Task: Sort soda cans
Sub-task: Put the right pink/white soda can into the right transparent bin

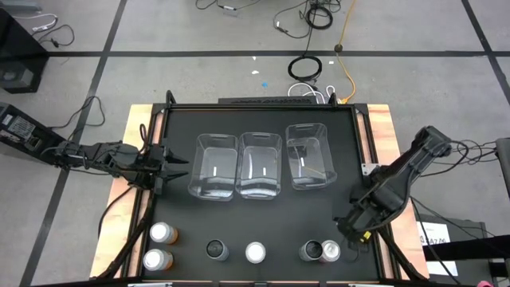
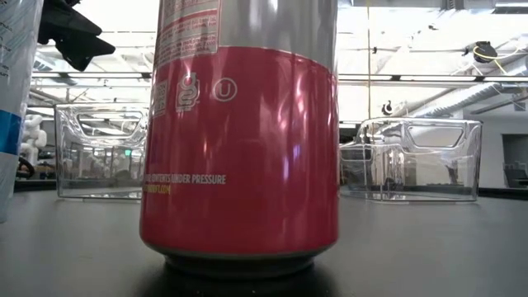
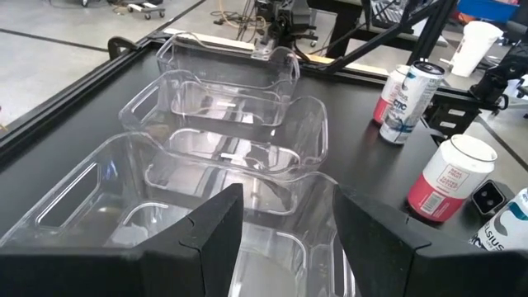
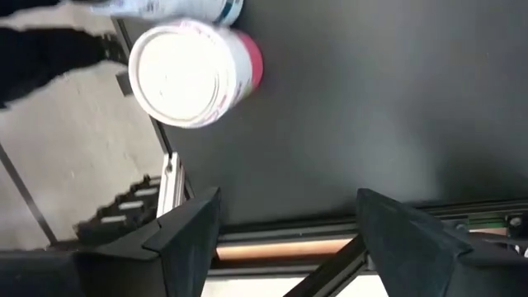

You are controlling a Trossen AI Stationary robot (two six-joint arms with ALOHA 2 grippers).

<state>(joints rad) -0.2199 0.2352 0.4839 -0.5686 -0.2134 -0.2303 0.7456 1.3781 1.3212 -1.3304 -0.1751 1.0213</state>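
High view shows six soda cans (image 1: 255, 252) standing upright, long axes vertical, tops up, along the table's (image 1: 263, 119) near edge. Right pincer (image 1: 356, 237) hangs open beside the rightmost cans; left pincer (image 1: 177, 167) open, empty, by the bins (image 1: 213, 163).

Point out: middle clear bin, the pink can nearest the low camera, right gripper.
middle clear bin (image 1: 260, 142): high view, on its far rim.
pink can (image 2: 239, 148): low view, on its pink body.
right gripper (image 1: 348, 237): high view, midway between its fingertips, beside the cans at the table's near right.
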